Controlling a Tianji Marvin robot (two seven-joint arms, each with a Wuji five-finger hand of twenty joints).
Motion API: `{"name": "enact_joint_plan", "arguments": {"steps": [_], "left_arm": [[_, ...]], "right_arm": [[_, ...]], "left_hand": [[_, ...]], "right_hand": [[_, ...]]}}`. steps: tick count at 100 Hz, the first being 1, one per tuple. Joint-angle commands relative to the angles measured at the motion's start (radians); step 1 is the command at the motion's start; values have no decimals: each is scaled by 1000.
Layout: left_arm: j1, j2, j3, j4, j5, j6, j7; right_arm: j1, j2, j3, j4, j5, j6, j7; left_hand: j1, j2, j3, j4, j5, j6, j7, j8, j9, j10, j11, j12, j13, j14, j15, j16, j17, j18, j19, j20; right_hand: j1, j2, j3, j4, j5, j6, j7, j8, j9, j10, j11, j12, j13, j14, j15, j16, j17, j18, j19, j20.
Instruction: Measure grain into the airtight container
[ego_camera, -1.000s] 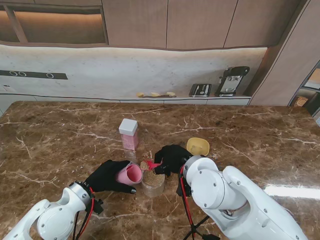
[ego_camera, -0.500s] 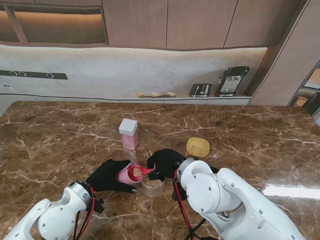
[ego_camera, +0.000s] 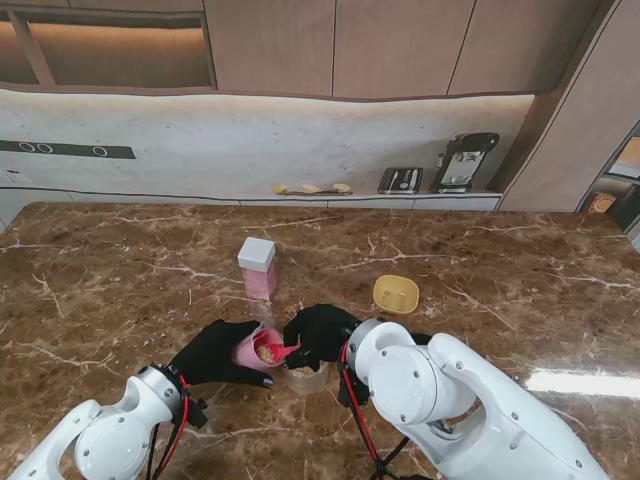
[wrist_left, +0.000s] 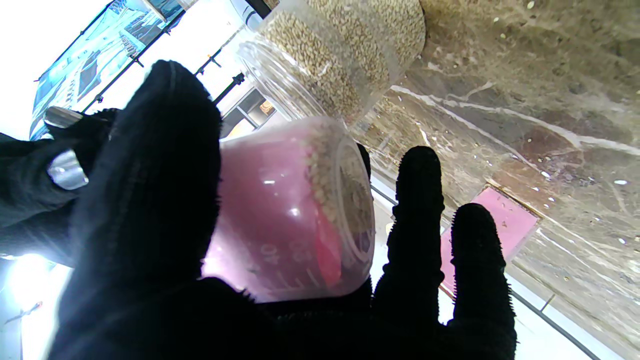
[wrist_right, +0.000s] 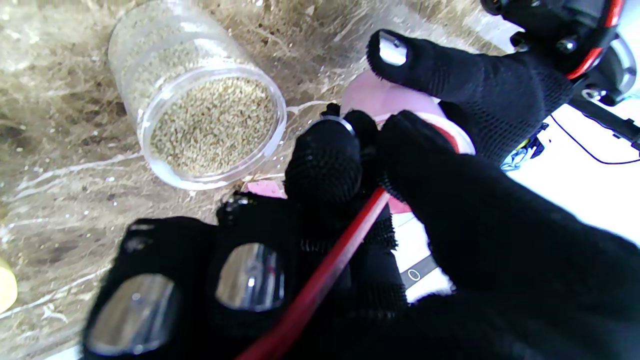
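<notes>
While the scoop is tipping: step in hand: the right hand (ego_camera: 318, 333) is emptying a red scoop (ego_camera: 273, 349) of grain into the pink measuring cup (ego_camera: 257, 349), by my reading.
Left hand: the left hand (ego_camera: 213, 351) is gripping the measuring cup, its black-gloved fingers (wrist_left: 420, 210) wrapping around the wall and tilting the mouth toward the right.
Right hand: its fingers (wrist_right: 325, 155) are pinching the scoop's red handle (wrist_right: 320, 285), with the bowl lying inside the cup's mouth.
Grain in cup: a layer of grain (wrist_left: 330, 175) is sitting against the cup's base in the left wrist view, above printed marks reading 40 and 30.
Grain jar: the clear open jar (wrist_right: 200, 120) of grain is standing on the counter (ego_camera: 500, 270) just beside the cup, partly hidden under the right hand.
Airtight container: the pink box with a white lid (ego_camera: 257, 266) is standing farther off, apart from both hands, and is likely the target.
Yellow dish: a small yellow dish (ego_camera: 396, 293) is lying to the right.
Next move: likely drawing the scoop out, checking the level, then carrying the cup to the container, whose lid is on.
</notes>
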Motion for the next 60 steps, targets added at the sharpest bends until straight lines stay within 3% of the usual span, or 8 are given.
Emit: {"name": "enact_joint_plan", "arguments": {"steps": [1,24,37,48,60], "left_arm": [[11,-1,1,-4,0,0,1],[17,-2,-4,-10,0,3,1],[19,-2,-5,-13,1,4,2],[20,-1,-6,-15,2,5,0],[22,-1,-7,-17,2,6,-1]], "right_arm": [[-10,1,7,12,14,-6,24],[-19,0,27,15,48,-20,28],[-23,-1,30,19,53,-29,26],[-30,-7,33,25,62,-38,6],[-35,-11,36,28,64,-43,-8]], "left_hand": [[228,264,289,-9,235,-209,197,10,137,-51,81,25,11,-24,13,4,-9,10,20,-6],[227,261,292,-9,236,-209,198,10,138,-50,81,25,13,-24,13,4,-10,10,19,-6],[227,260,294,-9,237,-207,198,10,138,-49,81,25,12,-23,12,4,-10,10,19,-5],[227,260,295,-10,237,-208,198,11,137,-50,80,26,12,-22,13,4,-11,9,18,-6],[227,260,296,-10,236,-208,198,11,138,-48,80,26,10,-23,12,4,-12,9,17,-5]], "right_hand": [[26,21,-26,-1,-20,0,-1,-20,70,56,-11,1,28,-57,62,41,52,-93,169,4],[15,34,-74,-11,-30,23,-14,-61,67,61,-45,-2,27,-52,51,39,48,-76,155,1],[-3,-43,-55,-8,-12,22,-4,-106,73,68,-51,-3,28,-52,50,40,48,-70,153,3],[-1,-63,-53,-11,1,20,5,-112,77,73,-47,-7,28,-55,53,42,49,-70,154,5],[32,-59,-133,-5,18,10,25,-129,79,79,-34,-33,28,-55,53,49,49,-71,156,11]]}}
